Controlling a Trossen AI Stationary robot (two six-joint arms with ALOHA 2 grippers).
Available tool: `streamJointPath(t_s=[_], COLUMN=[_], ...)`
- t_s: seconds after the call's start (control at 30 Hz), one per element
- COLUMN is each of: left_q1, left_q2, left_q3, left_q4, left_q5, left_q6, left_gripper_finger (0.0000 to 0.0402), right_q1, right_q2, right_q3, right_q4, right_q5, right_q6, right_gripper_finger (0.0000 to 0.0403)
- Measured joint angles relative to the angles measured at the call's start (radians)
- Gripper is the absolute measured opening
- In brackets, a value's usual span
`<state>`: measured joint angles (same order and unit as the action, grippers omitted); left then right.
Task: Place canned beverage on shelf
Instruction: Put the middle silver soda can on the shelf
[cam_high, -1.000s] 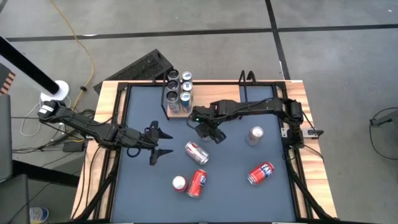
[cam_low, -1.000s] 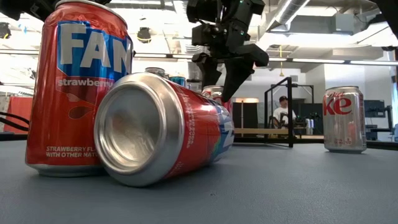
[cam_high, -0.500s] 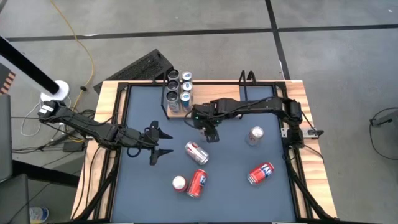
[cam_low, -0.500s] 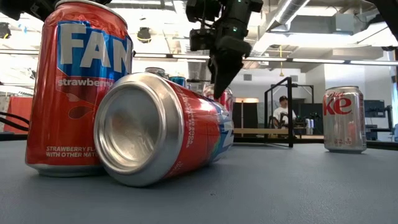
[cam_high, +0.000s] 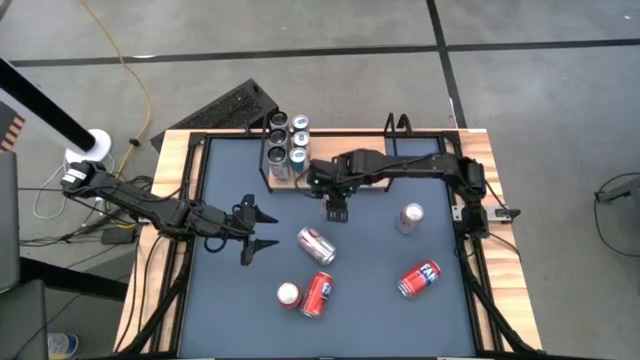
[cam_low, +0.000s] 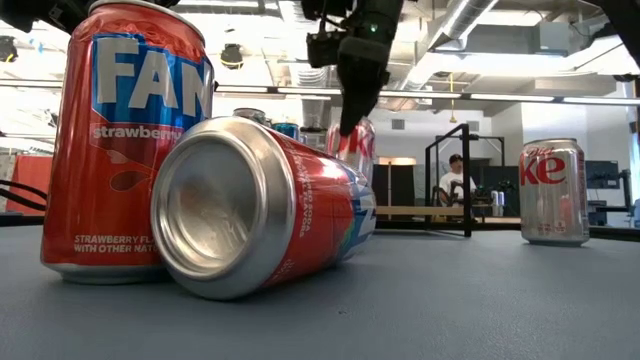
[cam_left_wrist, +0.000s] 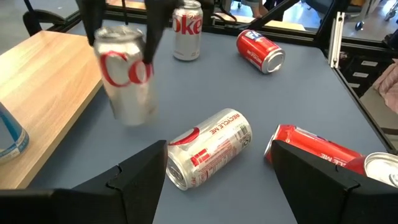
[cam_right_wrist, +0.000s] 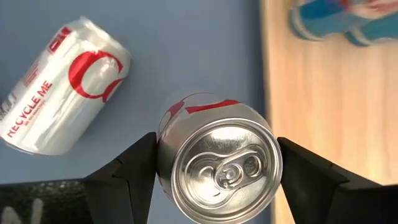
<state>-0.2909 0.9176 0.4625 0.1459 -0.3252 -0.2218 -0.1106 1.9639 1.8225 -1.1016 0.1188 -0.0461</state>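
My right gripper (cam_high: 336, 203) is shut on a silver Diet Coke can (cam_right_wrist: 217, 165), just in front of the shelf (cam_high: 287, 172). The shelf is a small wooden board at the table's far side with several cans standing on it. In the left wrist view the held can (cam_left_wrist: 126, 78) hangs under two dark fingers. My left gripper (cam_high: 262, 228) stands open at the table's left. Another silver can (cam_left_wrist: 208, 146) lies on its side ahead of it, untouched. My right gripper pinches the silver can's side wall (cam_right_wrist: 164, 149) between its two fingers (cam_right_wrist: 130, 171), one on each side, up near the top rim. The fingers come from above, pointing steeply down. The can stays about upright below them, lifted clear of the table.
A silver can (cam_high: 409, 217) stands upright at the right. Two red cans (cam_high: 419, 279) (cam_high: 317, 294) lie on their sides near the front, and a third (cam_high: 288, 294) stands upright beside them. A black metal frame (cam_high: 398, 128) stands at the far edge.
My right gripper has rolled about its own pointing line and gone up and a little toward the far edge and the shelf. The silver can has risen and turned with it.
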Motion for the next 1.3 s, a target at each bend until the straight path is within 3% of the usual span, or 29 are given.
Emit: streamJointPath(t_s=[0.27, 0.6, 1.03, 1.3], left_q1=[0.0, 0.0, 0.001, 0.007], left_q2=[0.0, 0.0, 0.0, 0.0], left_q3=[0.0, 0.0, 0.0, 0.0], left_q4=[0.0, -0.002, -0.032, -0.051], left_q5=[0.0, -0.011, -0.022, -0.038], left_q6=[0.006, 0.031, 0.015, 0.015], left_gripper_finger=[0.0275, 0.0275, 0.0275, 0.0275], right_q1=[-0.05, -0.211, -0.334, -0.358], right_q2=[-0.001, 0.056, 0.299, 0.3], right_q3=[0.159, 0.215, 0.537, 0.528], right_q4=[-0.079, -0.053, -0.243, -0.221], right_q5=[0.093, 0.119, 0.115, 0.089], right_q6=[-0.043, -0.117, -0.241, -0.284], right_gripper_finger=[0.0274, 0.0274, 0.0274, 0.0274])
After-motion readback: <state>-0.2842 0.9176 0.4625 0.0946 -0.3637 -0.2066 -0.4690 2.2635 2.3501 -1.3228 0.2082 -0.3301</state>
